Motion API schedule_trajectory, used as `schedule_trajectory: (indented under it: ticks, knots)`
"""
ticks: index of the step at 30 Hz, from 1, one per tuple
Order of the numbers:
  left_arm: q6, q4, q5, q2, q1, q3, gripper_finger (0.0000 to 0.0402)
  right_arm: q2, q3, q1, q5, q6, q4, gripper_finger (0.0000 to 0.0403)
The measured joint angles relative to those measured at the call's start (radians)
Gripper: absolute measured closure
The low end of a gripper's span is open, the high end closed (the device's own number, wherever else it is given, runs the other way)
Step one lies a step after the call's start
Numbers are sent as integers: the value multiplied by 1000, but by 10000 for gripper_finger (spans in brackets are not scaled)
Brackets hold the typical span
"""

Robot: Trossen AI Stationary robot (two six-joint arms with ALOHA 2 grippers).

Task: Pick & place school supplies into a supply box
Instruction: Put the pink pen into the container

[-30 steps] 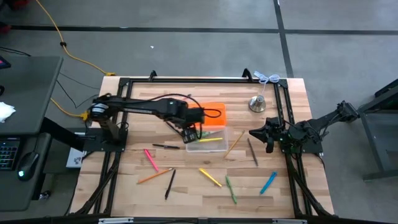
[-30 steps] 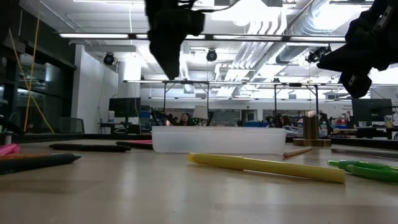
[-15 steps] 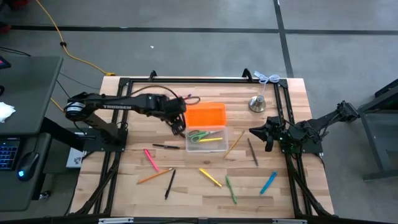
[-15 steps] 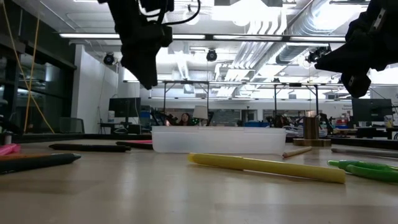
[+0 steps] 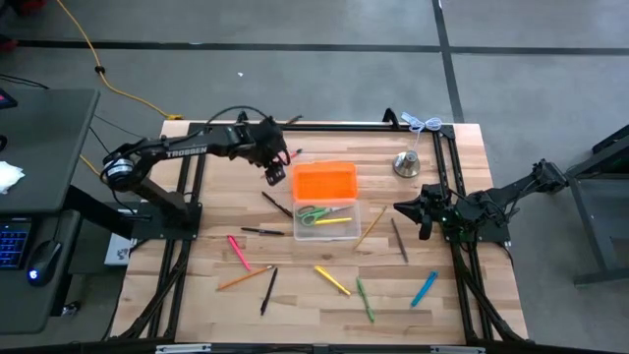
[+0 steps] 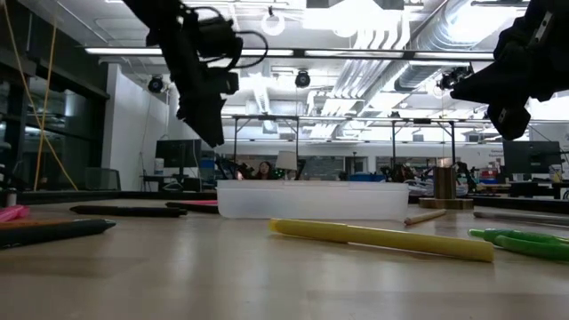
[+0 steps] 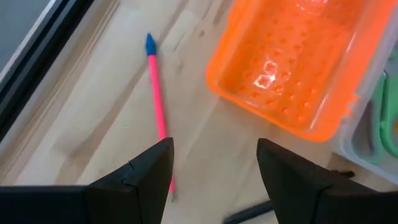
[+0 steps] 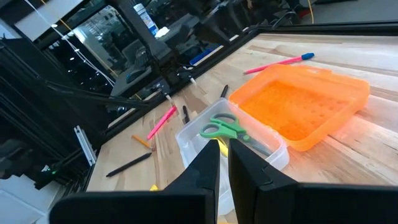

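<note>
The left claw [image 5: 276,174] hung open over the wood table [image 5: 324,295], holding nothing.

Going from big to small: the table was under the claw. The supply box [image 5: 326,222] sat on it just beside the claw, with its orange lid [image 7: 292,68] folded open and lying flat right next to the claw's fingers [image 7: 140,177]. Green scissors [image 8: 227,130] and a yellow pen [image 5: 332,221] lay inside the box. A pink pen with a blue tip [image 7: 158,99] lay right below the claw. More pens and pencils lay farther from the claw. The right claw [image 5: 414,219] waited well apart on the other side of the box, its fingers together and empty.
</note>
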Motion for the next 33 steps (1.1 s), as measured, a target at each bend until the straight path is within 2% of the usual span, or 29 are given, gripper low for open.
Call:
schedule_trajectory:
  ticks: [5, 13, 28, 33]
  knots:
    - [72, 36, 89, 3, 62, -6, 140, 0, 0, 0, 0, 0, 0, 391]
    - [90, 48, 91, 5, 118, -6, 140, 0, 0, 0, -2, 0, 0, 391]
    - [145, 82, 59, 6, 115, -6, 140, 0, 0, 0, -2, 4, 0, 391]
    - [153, 85, 94, 70, 115, -7, 140, 0, 0, 0, -1, 4, 0, 391]
